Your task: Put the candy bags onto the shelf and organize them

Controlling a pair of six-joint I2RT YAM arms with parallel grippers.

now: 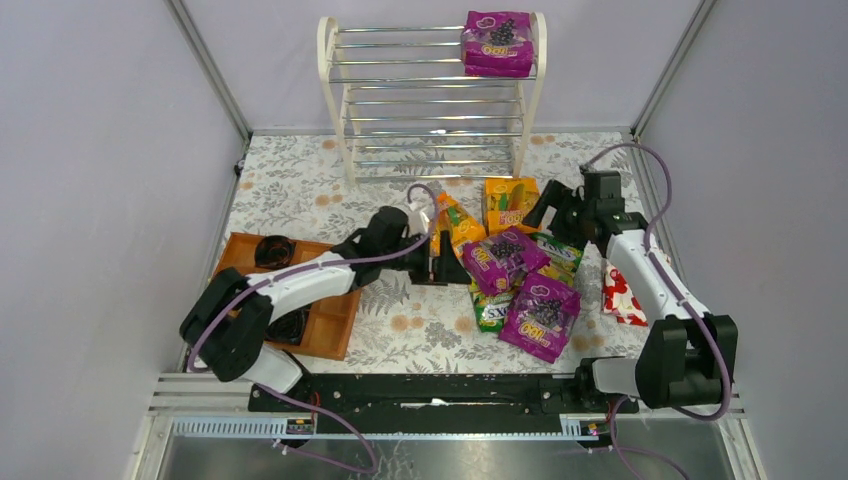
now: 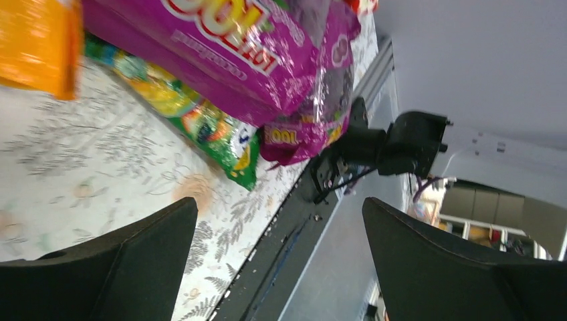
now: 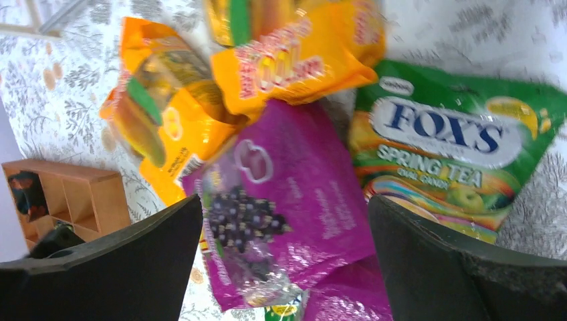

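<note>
The white shelf point(image 1: 430, 100) stands at the back, with one purple candy bag point(image 1: 498, 43) on the right of its top tier. The other bags lie in a loose pile on the table: two orange point(image 1: 457, 222) point(image 1: 509, 203), two purple point(image 1: 505, 258) point(image 1: 541, 315), two green FOXS point(image 1: 560, 255) point(image 1: 490, 310). My left gripper point(image 1: 450, 262) is open and empty, raised at the pile's left edge, with a purple bag point(image 2: 220, 40) just ahead. My right gripper point(image 1: 545, 208) is open and empty, above the pile; a purple bag point(image 3: 294, 180) lies between its fingers' lines.
A brown wooden tray point(image 1: 300, 300) sits at the left and also shows in the right wrist view point(image 3: 73, 200). A red bag with white flowers point(image 1: 622, 295) lies under the right arm. The metal rail point(image 1: 430, 390) runs along the near edge.
</note>
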